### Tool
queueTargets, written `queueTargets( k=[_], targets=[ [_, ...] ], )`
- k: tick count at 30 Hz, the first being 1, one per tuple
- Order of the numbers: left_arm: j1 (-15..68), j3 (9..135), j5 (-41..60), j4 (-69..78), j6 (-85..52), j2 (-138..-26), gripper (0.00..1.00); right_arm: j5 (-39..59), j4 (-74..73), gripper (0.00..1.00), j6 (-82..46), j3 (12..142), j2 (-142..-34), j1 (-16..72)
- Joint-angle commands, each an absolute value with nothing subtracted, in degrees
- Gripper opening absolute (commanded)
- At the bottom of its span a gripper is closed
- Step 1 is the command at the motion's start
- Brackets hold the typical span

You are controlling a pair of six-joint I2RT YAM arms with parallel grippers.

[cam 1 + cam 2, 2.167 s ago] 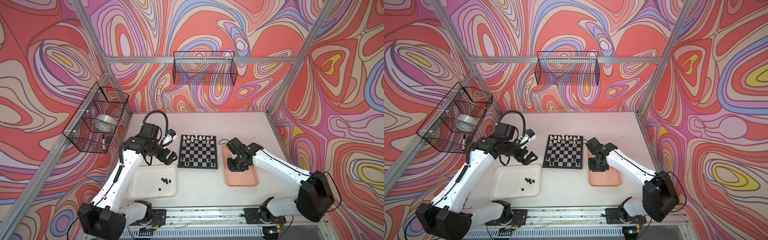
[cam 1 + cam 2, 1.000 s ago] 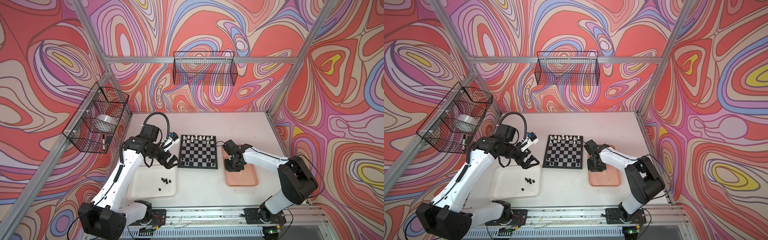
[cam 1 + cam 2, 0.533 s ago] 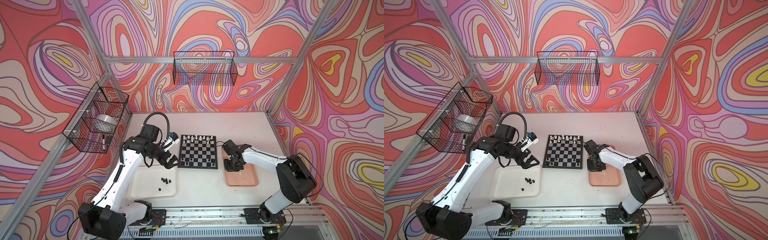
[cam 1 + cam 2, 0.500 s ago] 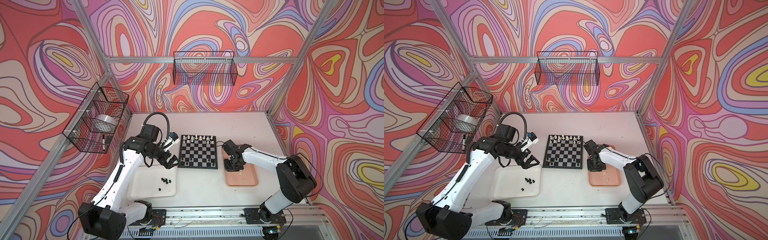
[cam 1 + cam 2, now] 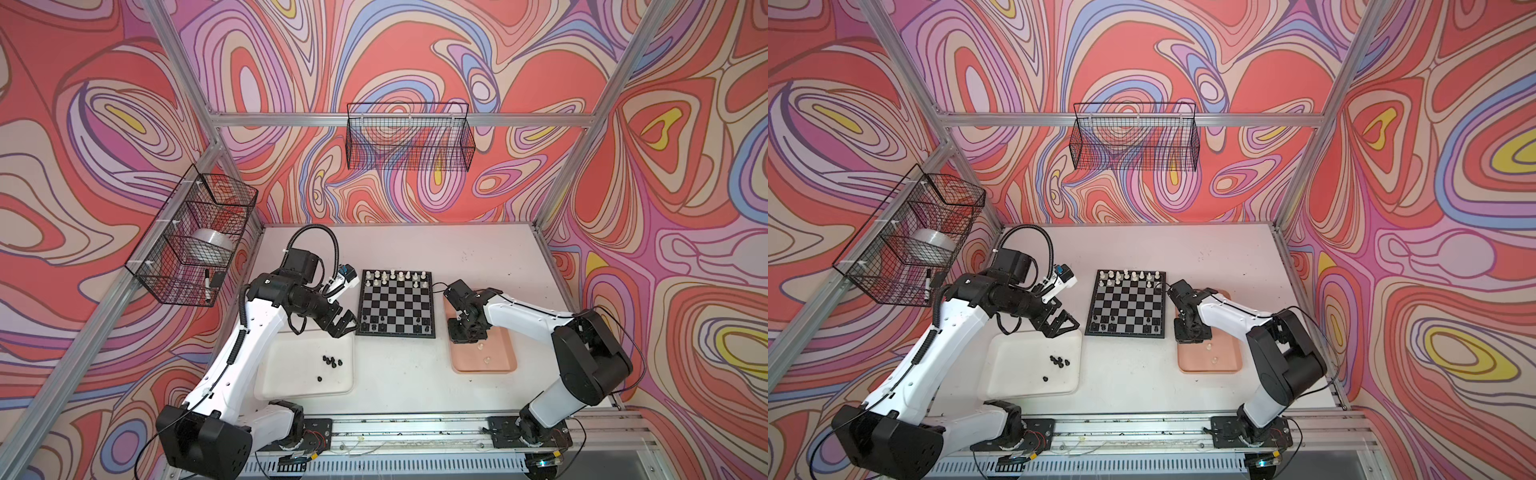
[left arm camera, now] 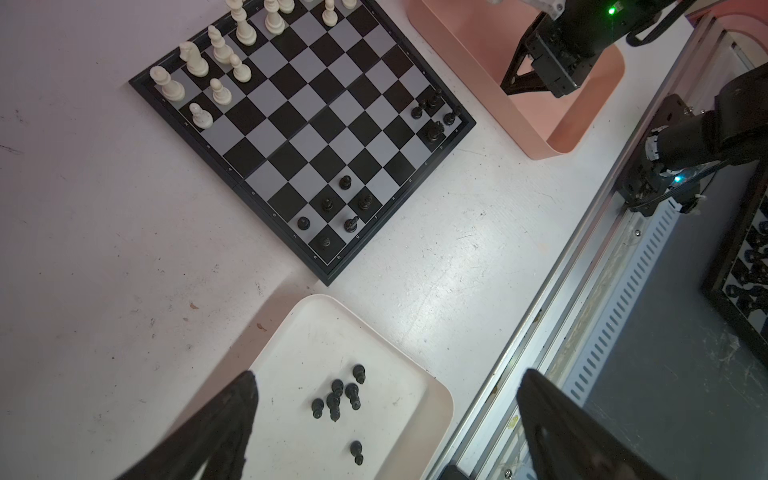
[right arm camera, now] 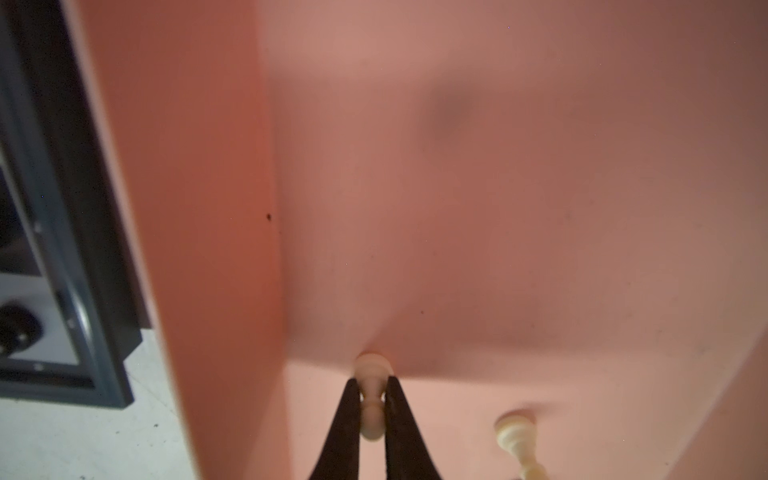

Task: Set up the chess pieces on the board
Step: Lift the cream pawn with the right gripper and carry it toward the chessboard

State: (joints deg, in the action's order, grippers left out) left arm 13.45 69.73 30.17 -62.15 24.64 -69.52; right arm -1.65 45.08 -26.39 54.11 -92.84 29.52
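The right gripper (image 7: 372, 401) is clenched on a cream piece (image 7: 371, 415) that stands upright in the pink tray (image 5: 500, 365), toward the bench's right edge. A second cream piece (image 7: 515, 430) stands near it. The left gripper (image 5: 343, 326) hangs released over the white tray (image 5: 291, 376), where black pieces (image 5: 331, 360) wait. The board (image 5: 397, 305) sits mid-bench, cream rows (image 5: 395, 276) along its far edge. The hold is on the narrow waist, so the piece may swivel or squirt out on lifting. If it tilts, it could topple on landing and knock its neighbours.
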Motion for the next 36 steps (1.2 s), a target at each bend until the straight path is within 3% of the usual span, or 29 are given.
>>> queueTargets(
  k=[1, 23, 36],
  targets=[
    [13.6, 69.9, 30.5, -63.1, 24.7, -69.7, 0.98, -2.4, 46.4, 0.10, -25.5, 55.6, -92.8, 29.2],
    [13.6, 69.1, 27.6, -62.1, 24.4, -68.9, 0.98, -3.1, 54.7, 0.10, -21.0, 68.8, -93.4, 29.5],
    [13.6, 68.9, 26.4, -61.4, 24.4, -68.5, 0.98, -3.8, 59.1, 0.10, -16.8, 91.2, -107.6, 34.1]
  ],
)
